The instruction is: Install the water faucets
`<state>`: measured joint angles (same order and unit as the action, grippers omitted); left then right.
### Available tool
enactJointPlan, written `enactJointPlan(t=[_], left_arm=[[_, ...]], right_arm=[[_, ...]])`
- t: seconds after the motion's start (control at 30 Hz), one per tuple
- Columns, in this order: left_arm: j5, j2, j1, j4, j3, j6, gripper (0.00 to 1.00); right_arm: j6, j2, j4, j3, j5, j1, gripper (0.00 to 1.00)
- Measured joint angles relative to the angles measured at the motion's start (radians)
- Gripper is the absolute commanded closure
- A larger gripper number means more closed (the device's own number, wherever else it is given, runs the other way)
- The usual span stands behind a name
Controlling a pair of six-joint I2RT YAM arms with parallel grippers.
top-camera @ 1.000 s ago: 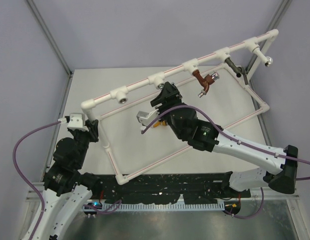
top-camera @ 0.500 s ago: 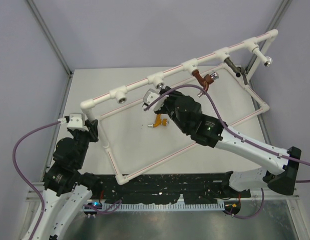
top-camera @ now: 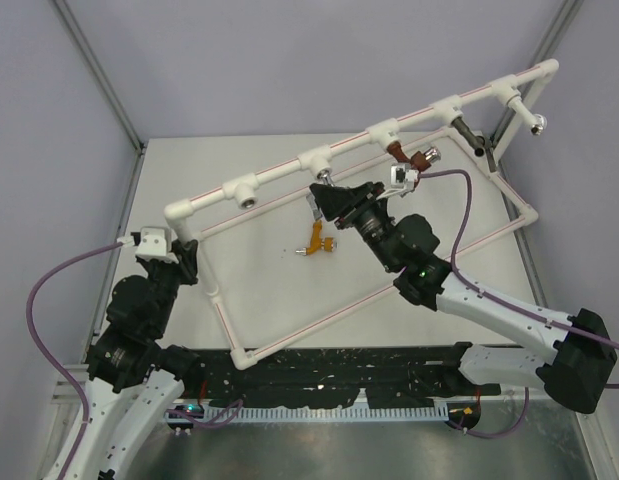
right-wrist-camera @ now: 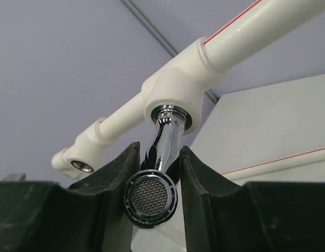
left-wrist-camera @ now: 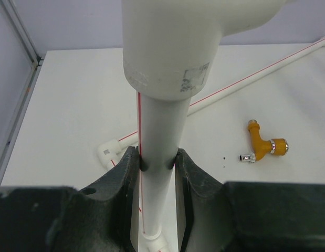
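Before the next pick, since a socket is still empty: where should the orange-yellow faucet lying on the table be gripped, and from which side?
Probably grip the orange-yellow faucet across its elbow body, from straight above: it lies flat on the table, nothing touching it, and its stem end is left free.

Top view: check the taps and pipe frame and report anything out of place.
One thing: the orange tap lies loose on the table, inside the pipe frame, fitted to nothing, while the socket at the rail's left end stands empty. The right hand is shut on the chrome tap at the next socket.
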<state>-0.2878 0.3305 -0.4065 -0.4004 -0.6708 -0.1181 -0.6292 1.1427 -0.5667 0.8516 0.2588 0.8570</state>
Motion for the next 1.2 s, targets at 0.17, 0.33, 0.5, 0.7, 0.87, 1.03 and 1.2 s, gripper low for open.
enactJointPlan(t=[0.17, 0.33, 0.5, 0.7, 0.87, 1.03, 1.2], left_arm=[[0.005, 0.0, -0.002, 0.0, 0.0, 0.0, 1.0], [-0.008, 0.001, 0.001, 0.001, 0.0, -0.001, 1.0], [-0.008, 0.001, 0.001, 0.0, 0.0, -0.001, 1.0], [-0.009, 0.001, 0.001, 0.001, 0.0, -0.001, 1.0], [-0.008, 0.002, 0.001, 0.001, 0.0, -0.001, 1.0], [-0.008, 0.002, 0.001, 0.001, 0.0, -0.001, 1.0], [-0.008, 0.002, 0.001, 0.001, 0.0, -0.001, 1.0]], right_arm=[[-0.212, 0.0, -0.083, -0.043, 0.0, -0.009, 0.42], [-0.225, -0.06, -0.087, -0.048, 0.019, -0.043, 0.18], [-0.101, -0.17, -0.051, -0.035, 0.024, -0.052, 0.12], [0.192, -0.215, 0.167, 0.095, -0.024, -0.052, 0.08], [0.54, -0.213, 0.437, 0.275, -0.091, -0.048, 0.04], [0.921, -0.208, 0.678, 0.414, -0.148, -0.034, 0.04], [1.273, -0.168, 0.85, 0.476, -0.146, 0.033, 0.03]])
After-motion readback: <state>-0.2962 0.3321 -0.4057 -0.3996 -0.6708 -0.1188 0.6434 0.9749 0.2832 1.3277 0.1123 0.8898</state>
